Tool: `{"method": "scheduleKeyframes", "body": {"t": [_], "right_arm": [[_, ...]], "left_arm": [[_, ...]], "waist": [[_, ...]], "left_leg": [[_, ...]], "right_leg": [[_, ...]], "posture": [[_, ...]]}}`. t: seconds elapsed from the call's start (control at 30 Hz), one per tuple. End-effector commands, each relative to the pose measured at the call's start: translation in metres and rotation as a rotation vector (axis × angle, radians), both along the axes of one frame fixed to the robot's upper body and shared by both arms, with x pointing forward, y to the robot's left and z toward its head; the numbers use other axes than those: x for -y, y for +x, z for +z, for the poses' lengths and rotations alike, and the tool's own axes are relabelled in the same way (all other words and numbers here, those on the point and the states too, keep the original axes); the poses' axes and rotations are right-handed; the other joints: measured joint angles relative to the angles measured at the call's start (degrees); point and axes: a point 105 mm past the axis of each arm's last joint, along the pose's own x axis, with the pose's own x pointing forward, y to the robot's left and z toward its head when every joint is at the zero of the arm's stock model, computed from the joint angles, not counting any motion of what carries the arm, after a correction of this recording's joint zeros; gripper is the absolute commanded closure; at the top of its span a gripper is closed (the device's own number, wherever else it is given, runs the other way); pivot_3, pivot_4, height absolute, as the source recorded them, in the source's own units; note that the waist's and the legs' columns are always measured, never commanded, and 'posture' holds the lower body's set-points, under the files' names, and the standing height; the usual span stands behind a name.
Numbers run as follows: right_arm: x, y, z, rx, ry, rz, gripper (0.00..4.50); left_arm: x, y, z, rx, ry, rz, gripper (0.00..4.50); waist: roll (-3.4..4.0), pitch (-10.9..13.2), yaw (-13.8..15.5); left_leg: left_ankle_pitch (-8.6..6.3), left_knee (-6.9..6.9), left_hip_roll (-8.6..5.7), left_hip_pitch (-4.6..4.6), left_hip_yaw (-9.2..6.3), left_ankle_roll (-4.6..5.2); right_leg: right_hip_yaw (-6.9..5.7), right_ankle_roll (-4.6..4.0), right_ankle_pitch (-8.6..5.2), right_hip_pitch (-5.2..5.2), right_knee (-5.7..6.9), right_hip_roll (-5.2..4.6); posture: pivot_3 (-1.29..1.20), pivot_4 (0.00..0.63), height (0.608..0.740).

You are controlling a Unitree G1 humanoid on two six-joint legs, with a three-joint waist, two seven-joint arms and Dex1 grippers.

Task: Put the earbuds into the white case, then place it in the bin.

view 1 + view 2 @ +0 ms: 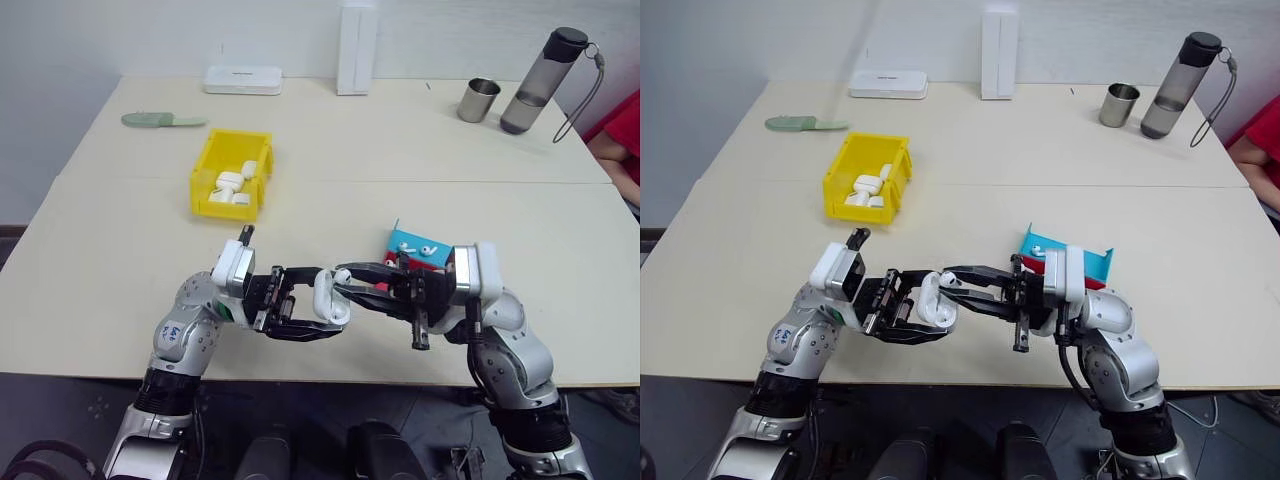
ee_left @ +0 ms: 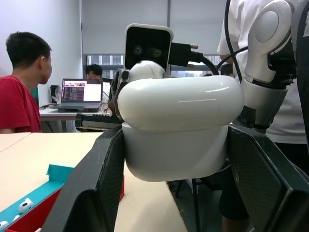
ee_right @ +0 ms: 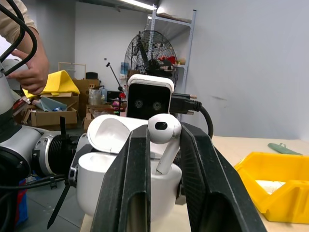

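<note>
My left gripper point(image 1: 328, 303) is shut on the white case point(image 2: 176, 150) and holds it above the table's front edge with its lid point(image 3: 108, 133) flipped open. My right gripper point(image 1: 948, 282) faces it from the right, shut on one earbud point(image 3: 164, 129), whose stem points down into the case's opening. More earbuds point(image 1: 428, 250) lie in the shallow blue and red tray point(image 1: 405, 243) just behind the right wrist. The yellow bin point(image 1: 205, 165) stands farther back on the left, with several white cases inside.
Along the back of the table stand a flat white box point(image 1: 243, 80), a tall white box point(image 1: 357, 50), a metal cup point(image 1: 479, 100) and a grey bottle point(image 1: 540, 80). A green object point(image 1: 160, 120) lies at the back left. A person's red sleeve point(image 1: 620, 140) is at the right edge.
</note>
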Motion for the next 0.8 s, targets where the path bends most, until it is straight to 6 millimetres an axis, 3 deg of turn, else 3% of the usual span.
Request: {"method": "scheduleKeyframes", "body": {"t": [0.03, 0.8], "right_arm": [[0.001, -0.004, -0.008, 0.015, -0.04, 0.013, 4.0], [-0.002, 0.004, -0.031, -0.039, -0.144, 0.01, 4.0]], "left_arm": [[0.0, -0.005, 0.011, 0.055, -0.023, -0.015, 1.69], [0.005, -0.006, 0.01, 0.076, 0.003, -0.034, 1.69]], "waist": [[0.0, 0.0, 0.0], [0.0, 0.0, 0.0]], "left_leg": [[0.0, 0.0, 0.0, 0.0, 0.0, 0.0], [0.0, -0.01, 0.0, -0.01, 0.0, 0.0]], "right_leg": [[0.0, 0.0, 0.0, 0.0, 0.0, 0.0], [0.0, 0.0, 0.0, 0.0, -0.05, 0.0]], "posture": [[0.0, 0.15, 0.74], [0.0, 0.15, 0.74]]}}
